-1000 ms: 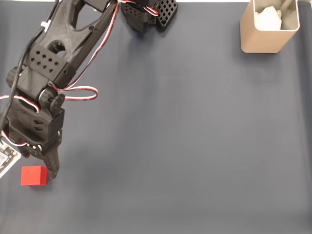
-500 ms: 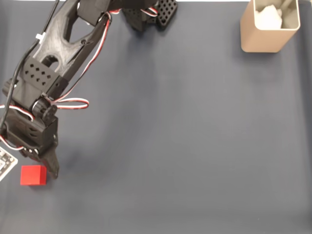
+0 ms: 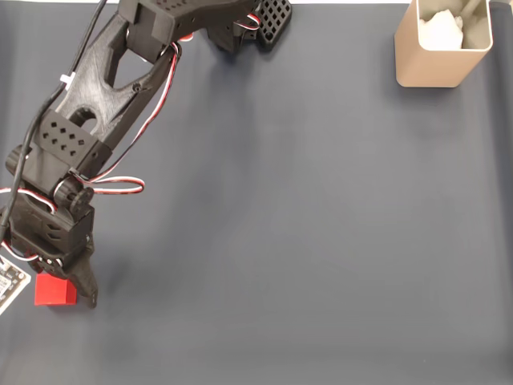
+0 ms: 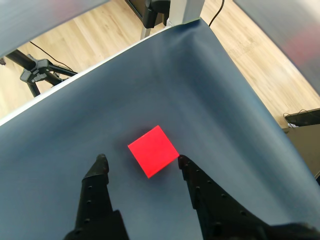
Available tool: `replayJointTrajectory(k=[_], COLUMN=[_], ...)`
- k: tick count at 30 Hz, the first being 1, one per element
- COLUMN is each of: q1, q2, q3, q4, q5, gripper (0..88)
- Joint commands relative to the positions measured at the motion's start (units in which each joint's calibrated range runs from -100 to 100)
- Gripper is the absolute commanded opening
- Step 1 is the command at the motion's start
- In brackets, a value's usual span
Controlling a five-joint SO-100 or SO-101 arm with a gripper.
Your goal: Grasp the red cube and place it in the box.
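The red cube point(image 3: 53, 293) lies on the dark mat near the front left in the fixed view. My gripper point(image 3: 70, 287) hangs over its top right part, with one black finger point(image 3: 86, 293) touching down at the cube's right side. In the wrist view the gripper point(image 4: 142, 161) is open, and the cube point(image 4: 153, 150) sits just ahead of the gap, its corner close to the right fingertip point(image 4: 184, 163). The left fingertip point(image 4: 101, 164) is apart from it. The beige box point(image 3: 433, 68) stands at the far right corner, far from the gripper.
Something white and crumpled point(image 3: 443, 29) lies inside the box. A white circuit board point(image 3: 10, 286) sits just left of the cube. The black perforated base point(image 3: 268, 18) stands at the back. The mat's edge point(image 4: 235, 75) drops to a wooden floor close beyond the cube.
The arm has swung left and lowered, so the gripper now overlaps the cube's top edge instead of standing to its right. The cube has stayed in place.
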Motion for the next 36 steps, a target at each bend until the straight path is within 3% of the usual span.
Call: replayJointTrajectory(k=[1, 15, 36], q1=[0.56, 0.49, -1.85], q2=[-0.32, 1.59, -3.7], q3=[-3.9, -5.18, -2.35], q4=[-0.81, -5.24, 1.65], q5=[0.24, -0.05, -1.61], gripper=[33.3, 33.1, 31.6])
